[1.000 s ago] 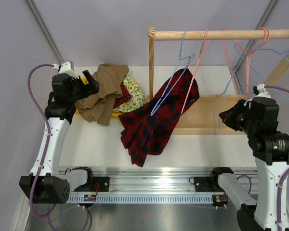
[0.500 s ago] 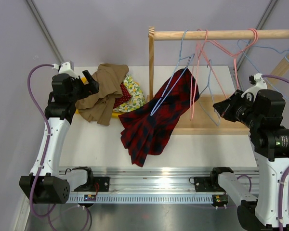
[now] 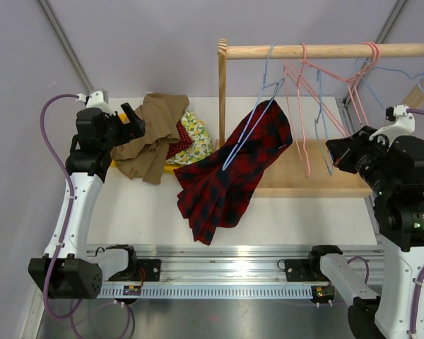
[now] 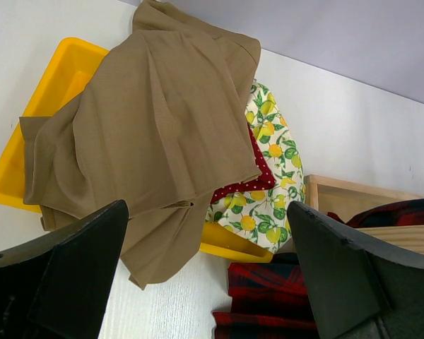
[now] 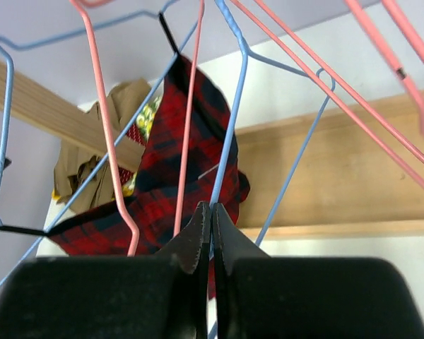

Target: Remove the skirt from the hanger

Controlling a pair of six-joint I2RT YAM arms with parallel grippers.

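The red and dark tartan skirt point(image 3: 230, 173) hangs slanted from a pale-blue wire hanger point(image 3: 249, 131) hooked on the wooden rod point(image 3: 339, 51); its lower part lies on the white table. It also shows in the right wrist view as the skirt point(image 5: 177, 162). My right gripper point(image 3: 332, 152) is to the right of it, jaws shut point(image 5: 212, 208) on the wire of another, empty pale-blue hanger point(image 5: 230, 127). My left gripper point(image 4: 206, 212) stands wide open at far left above a tan garment point(image 4: 141, 120), holding nothing.
A yellow tray point(image 4: 49, 85) holds the tan garment, a lemon-print cloth point(image 4: 268, 162) and a red dotted one. Pink hangers point(image 3: 304, 120) and more blue ones hang on the rod by my right gripper. The rack's wooden base point(image 3: 290, 180) lies under them.
My right gripper swung left, then back right and higher, staying shut. The pink and blue hangers swung with it and now hang spread out. Skirt and left arm have not moved.
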